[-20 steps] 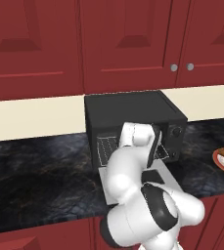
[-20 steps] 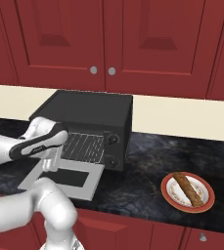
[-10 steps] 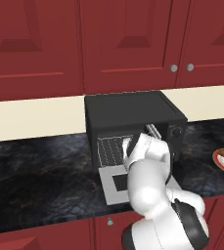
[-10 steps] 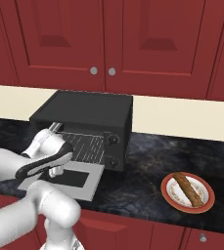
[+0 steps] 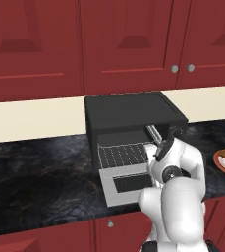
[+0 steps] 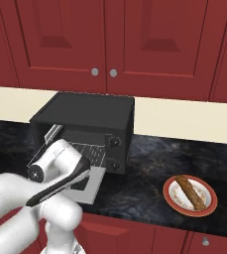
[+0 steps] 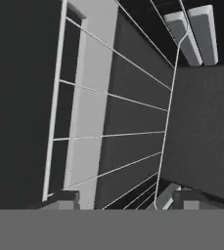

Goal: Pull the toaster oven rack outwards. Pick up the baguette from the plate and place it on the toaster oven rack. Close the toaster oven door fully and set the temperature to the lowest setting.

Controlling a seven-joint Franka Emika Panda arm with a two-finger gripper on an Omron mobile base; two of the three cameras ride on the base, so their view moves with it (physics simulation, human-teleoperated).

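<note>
While the gripper (image 7: 121,197) sits with its jaws apart — the toaster oven rack (image 7: 113,127) wire between them, unclamped — the baguette (image 6: 190,192) waits on the plate (image 6: 173,199). Retreating carelessly could snag a wire and shove the rack askew.

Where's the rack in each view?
Left base view: rack at centre, in the oven mouth above the open door.
Right base view: centre-left, behind the arm.
Hand view: wires across the middle.
Shared landmark: the open door.
</note>
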